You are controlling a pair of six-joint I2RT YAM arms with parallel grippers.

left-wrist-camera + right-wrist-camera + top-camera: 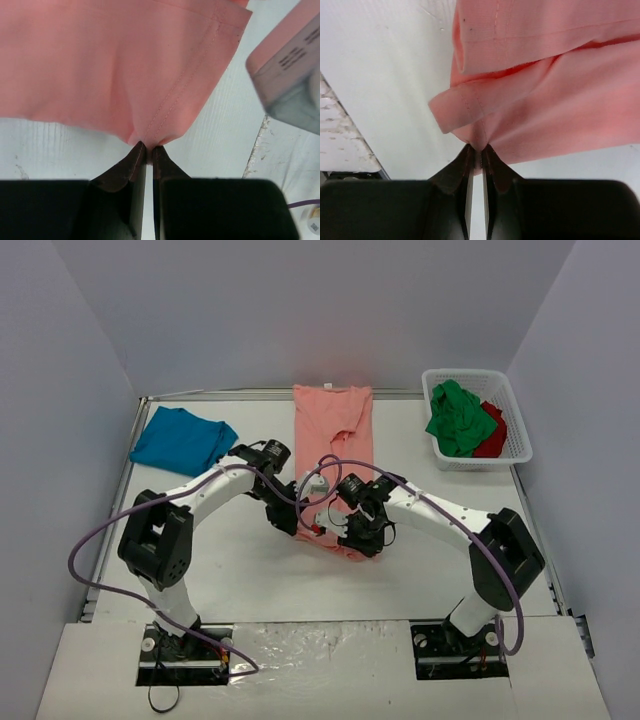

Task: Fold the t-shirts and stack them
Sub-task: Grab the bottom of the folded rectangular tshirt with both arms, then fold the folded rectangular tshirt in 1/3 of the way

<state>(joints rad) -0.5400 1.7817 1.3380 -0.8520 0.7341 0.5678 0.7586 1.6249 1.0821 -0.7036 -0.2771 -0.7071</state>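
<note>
left pincer (147,149): pinching pink shirt (115,60) hem at its tips
right pincer (481,150): same, other corner
why: we reckon a two-corner grip gives a square fold

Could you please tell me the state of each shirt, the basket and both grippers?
Pink shirt: laid out in a long strip, near end pinched.
Teal shirt: roughly folded, untouched.
Green shirt: crumpled in the basket.
Red shirt: crumpled, beside the green one.
Basket: upright, holding two shirts.
Left gripper: shut on the pink shirt.
Right gripper: shut on the pink shirt.
</note>
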